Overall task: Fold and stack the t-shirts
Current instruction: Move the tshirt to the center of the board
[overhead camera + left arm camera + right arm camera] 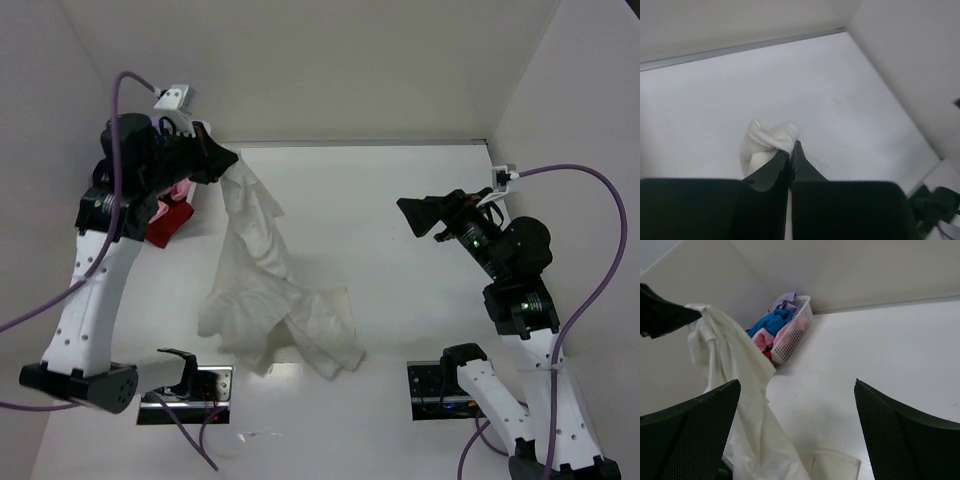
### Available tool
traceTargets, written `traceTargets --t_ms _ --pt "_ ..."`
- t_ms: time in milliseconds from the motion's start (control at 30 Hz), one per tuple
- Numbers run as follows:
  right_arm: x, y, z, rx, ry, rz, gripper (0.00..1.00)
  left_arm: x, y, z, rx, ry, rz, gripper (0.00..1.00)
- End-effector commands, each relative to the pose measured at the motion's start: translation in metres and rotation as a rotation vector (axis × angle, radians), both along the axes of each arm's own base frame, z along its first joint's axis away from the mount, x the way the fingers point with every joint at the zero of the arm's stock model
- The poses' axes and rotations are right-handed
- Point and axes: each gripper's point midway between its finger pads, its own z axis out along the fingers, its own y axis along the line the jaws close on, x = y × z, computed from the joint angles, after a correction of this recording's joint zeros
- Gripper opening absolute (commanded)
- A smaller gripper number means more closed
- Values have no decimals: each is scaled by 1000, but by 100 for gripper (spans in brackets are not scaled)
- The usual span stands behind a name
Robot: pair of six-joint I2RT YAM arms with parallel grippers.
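Cream-white t-shirt (pixel 268 290) hangs from the left gripper (pixel 228 160) at the far left and slopes down to the table (pixel 400 300). Its lower part lies in crumpled folds on the surface, in front of the left arm's base and reaching toward the middle.

The table is plain white and matte. White walls (pixel 330 60) close it in at the back and on both sides, and a thin grey strip (pixel 740 47) runs where the back wall meets the surface.

The left gripper's fingers (pixel 802 165) are pressed together on a bunch of the shirt's cloth; in the left wrist view a wad of it bulges just past their tips. The right gripper (pixel 796 382) is held above the right side of the table with its fingers spread wide, pointing toward the shirt and well apart from it.

A white plastic basket (pixel 799 325) stands in the far left corner against the side wall. A lilac shirt (pixel 785 301), a blue shirt (pixel 770 322), a pink shirt (pixel 762 339) and a red shirt (pixel 170 222) are heaped inside it. From above, the left arm hides most of the basket.
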Motion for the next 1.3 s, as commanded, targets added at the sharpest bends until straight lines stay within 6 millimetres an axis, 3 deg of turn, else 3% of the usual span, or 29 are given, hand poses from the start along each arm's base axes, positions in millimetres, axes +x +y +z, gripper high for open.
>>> traceTargets --t_ms 0,67,100,233,333,367,433,467,567,600,633,800,833,967,1033,1133,1267 --pt "4 -2 -14 -44 29 -19 100 51 26 -3 122 -82 155 1" --pt "8 -4 -17 -66 29 -29 100 71 30 -11 173 -94 178 1" --pt "9 -5 -17 -65 29 -39 100 83 33 -6 189 -125 201 1" --pt "21 -7 -20 -84 31 -61 100 99 34 19 178 -253 239 0" --pt "34 -7 -30 -91 64 -70 100 108 1 16 147 -287 159 0" --pt "34 -7 -30 -91 64 -70 100 105 -19 16 150 -294 103 0" --pt "37 -6 -30 -91 64 -70 100 110 -43 2 174 -271 58 0" --pt "39 -8 -30 -90 65 -86 100 102 -69 -3 182 -273 4 0" --pt "39 -12 -29 -79 58 -112 100 86 -101 -10 242 -284 8 0" --pt "40 -12 -32 -79 60 -112 100 70 -127 -15 250 -287 -45 3" --pt "40 -12 -32 -79 60 -112 100 65 -134 -15 251 -289 -48 5" --pt "47 -6 -31 -81 63 -84 100 54 -141 0 146 -239 -51 0" --pt "51 -8 -30 -83 73 -97 100 49 -142 23 104 -272 -64 0" --pt "62 -8 -26 -85 82 -109 100 28 -150 57 23 -296 -150 0" --pt "58 -4 -19 -80 57 -84 100 34 -138 71 23 -306 -75 0" --pt "52 -4 -31 -82 66 -75 100 48 -128 75 21 -302 20 0" --pt "45 2 -45 -88 90 -29 100 48 -133 92 38 -360 -12 0"
